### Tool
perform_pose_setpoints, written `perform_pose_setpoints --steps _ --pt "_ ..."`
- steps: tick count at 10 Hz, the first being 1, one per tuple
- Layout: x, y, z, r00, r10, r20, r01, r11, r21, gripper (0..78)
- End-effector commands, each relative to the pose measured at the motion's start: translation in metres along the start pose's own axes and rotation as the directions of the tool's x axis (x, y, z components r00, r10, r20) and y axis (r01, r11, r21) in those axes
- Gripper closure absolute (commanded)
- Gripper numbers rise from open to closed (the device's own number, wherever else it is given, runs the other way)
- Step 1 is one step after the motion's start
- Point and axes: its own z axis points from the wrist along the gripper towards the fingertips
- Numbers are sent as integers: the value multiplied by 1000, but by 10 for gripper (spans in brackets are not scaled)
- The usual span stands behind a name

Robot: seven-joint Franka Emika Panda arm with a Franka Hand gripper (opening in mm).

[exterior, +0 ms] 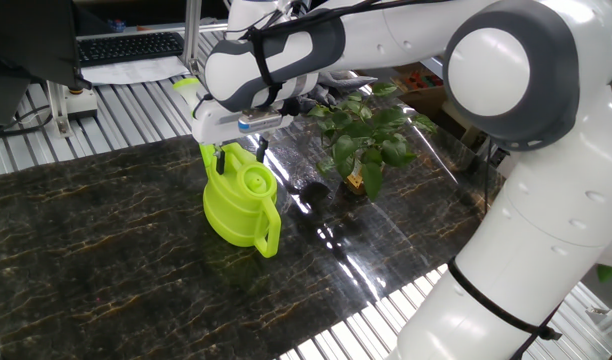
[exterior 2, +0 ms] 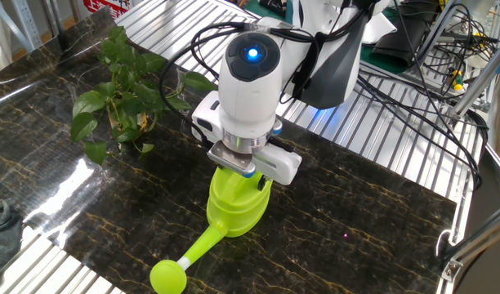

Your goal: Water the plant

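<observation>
While upright, the plant [exterior: 366,140] [exterior 2: 119,94] spreads its leaves sideways.

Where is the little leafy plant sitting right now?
The plant stands on the dark marble table, just right of the green watering can in one fixed view; in the other, it is far left.

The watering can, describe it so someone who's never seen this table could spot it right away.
On the dark marble-patterned table, look directly under the white robot arm's gripper. The watering can stands there upright, beside the leafy plant. It is the only lime-green plastic thing, with a long spout ending in a round rose.
</observation>
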Motion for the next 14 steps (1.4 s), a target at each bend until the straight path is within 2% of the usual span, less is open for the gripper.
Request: perform_pose_setpoints --steps 1,4,6,8,10,12,14 --pt "-1 0 -1 1000 -9 3 9 1000 4 2" --pt "-1 0 -1 1000 -9 2 9 1000 4 2" --pt "-1 0 -1 999 -8 49 8 1000 -1 2" --pt "-1 0 -1 998 -8 61 8 1000 -3 2" --pt "2 0 -1 998 3 63 -3 1000 2 2" --pt "12 2 2 998 15 58 -15 1000 2 2" --pt "14 2 1 998 12 56 -12 1000 3 2"
